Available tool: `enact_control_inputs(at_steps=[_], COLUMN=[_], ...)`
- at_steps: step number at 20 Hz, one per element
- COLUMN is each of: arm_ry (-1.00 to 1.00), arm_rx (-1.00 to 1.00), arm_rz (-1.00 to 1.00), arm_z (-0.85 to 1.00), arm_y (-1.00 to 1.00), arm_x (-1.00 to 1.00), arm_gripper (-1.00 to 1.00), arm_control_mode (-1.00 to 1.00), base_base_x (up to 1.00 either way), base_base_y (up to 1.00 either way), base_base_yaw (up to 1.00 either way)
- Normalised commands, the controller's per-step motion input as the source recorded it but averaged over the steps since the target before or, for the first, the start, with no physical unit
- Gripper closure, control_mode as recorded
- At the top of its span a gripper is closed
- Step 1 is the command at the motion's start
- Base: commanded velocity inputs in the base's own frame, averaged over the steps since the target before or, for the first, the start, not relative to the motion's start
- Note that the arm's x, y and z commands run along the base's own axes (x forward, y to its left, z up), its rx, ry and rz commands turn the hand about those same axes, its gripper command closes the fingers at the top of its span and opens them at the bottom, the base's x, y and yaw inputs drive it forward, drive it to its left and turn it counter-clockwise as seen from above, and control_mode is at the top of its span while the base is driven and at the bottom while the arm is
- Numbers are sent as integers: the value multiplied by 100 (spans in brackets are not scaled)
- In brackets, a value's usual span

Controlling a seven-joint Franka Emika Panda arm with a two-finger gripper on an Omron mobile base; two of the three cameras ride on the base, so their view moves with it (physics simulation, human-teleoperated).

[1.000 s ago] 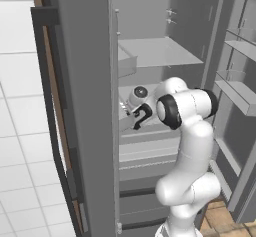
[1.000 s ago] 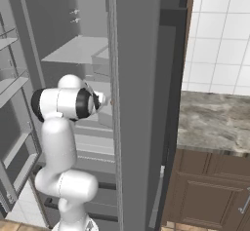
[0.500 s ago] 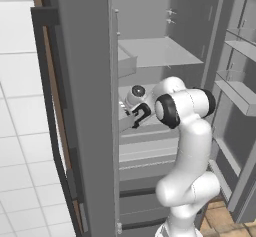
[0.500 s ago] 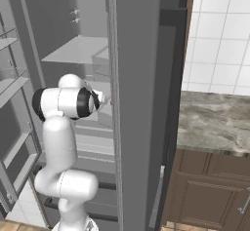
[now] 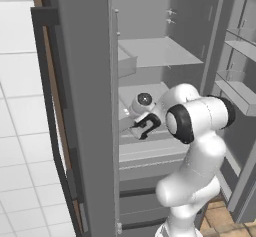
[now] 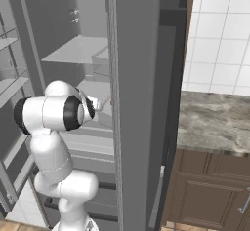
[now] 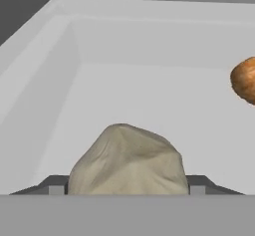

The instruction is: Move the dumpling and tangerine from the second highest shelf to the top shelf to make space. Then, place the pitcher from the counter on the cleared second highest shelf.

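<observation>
Now the jaws flank the dumpling (image 7: 128,159) on the second highest shelf (image 7: 45,80); whether they pinch it I cannot tell. Squeeze firmly, lift straight, clear of the tangerine (image 7: 245,79).

Rendered scene, even diffuse light, no glare. Both base views soft, slightly blurred, edges jagged. Fridge interior (image 5: 165,26) dim grey; faint shading under top shelf (image 5: 160,51). Hand view brighter: second highest shelf (image 7: 149,95) near white, left wall darker. Dumpling (image 7: 127,160) sharp, soft shading on folds; contact shadow possibly present, hard to tell. Tangerine (image 7: 245,79) cropped at right edge, shaded underneath.
</observation>
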Motion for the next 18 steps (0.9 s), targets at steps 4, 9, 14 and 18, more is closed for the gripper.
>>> enact_control_inputs(at_steps=[4,9,14,18], arm_ry=[0,2,8,1], arm_rx=[0,1,10,9], arm_rz=[0,-4,0,0], arm_z=[69,100,100,100], arm_y=[-3,-24,-50,-28], arm_x=[-100,-78,-62,-49], arm_gripper=[100,100,100,100], arm_control_mode=[-100,-100,-100,-100], base_base_x=[0,0,0,0], base_base_y=[0,0,0,0], base_base_yaw=[0,0,0,0])
